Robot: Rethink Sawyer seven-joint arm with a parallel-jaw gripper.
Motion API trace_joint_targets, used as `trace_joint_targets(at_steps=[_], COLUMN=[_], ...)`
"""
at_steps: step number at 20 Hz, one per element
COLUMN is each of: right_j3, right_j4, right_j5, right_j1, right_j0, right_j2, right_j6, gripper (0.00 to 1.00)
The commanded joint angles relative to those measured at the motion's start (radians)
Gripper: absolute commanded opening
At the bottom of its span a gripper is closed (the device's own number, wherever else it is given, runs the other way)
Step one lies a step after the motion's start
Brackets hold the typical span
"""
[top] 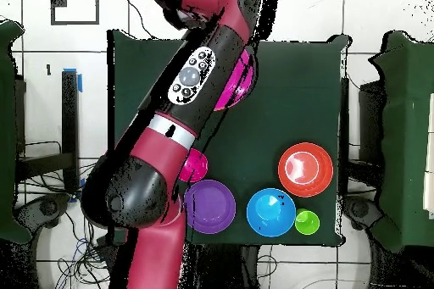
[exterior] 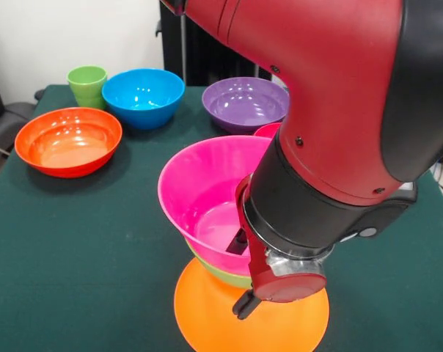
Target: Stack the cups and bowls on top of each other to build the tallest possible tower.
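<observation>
The tower stands near the front: an upturned orange bowl, a green bowl on it, and a big pink bowl on top, slightly tilted. My gripper comes down over the pink bowl's front wall, with one finger inside the bowl and the other outside, open around that wall. In the overhead view the arm covers the gripper and only part of the pink bowl shows. The light-green cup stands upright at the back left.
Loose bowls sit open side up on the green cloth: a red-orange bowl, a blue bowl, a purple bowl and a small magenta-red bowl behind the tower.
</observation>
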Motion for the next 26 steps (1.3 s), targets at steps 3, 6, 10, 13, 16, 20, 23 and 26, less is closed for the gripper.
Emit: trace_joint_targets(at_steps=[3,6,10,13,16,20,23,26], right_j3=[-0.052,-0.006,0.04,0.078,0.112,0.173,0.209,0.247], right_j4=[-0.055,-0.084,-0.125,-0.152,-0.17,-0.202,-0.223,-0.251], right_j5=[0.142,0.147,0.144,0.141,0.104,0.035,-0.013,-0.023], right_j1=[-0.001,-0.005,-0.027,-0.052,-0.073,-0.104,-0.12,-0.16], right_j0=[0.033,0.063,0.09,0.116,0.14,0.17,0.195,0.22], right_j2=[0.064,0.104,0.153,0.195,0.242,0.297,0.335,0.367], right_j6=[0.201,0.18,0.145,0.117,0.1,0.075,0.067,0.044], gripper=[1.0,1.0,1.0,1.0,1.0,1.0,1.0,1.0])
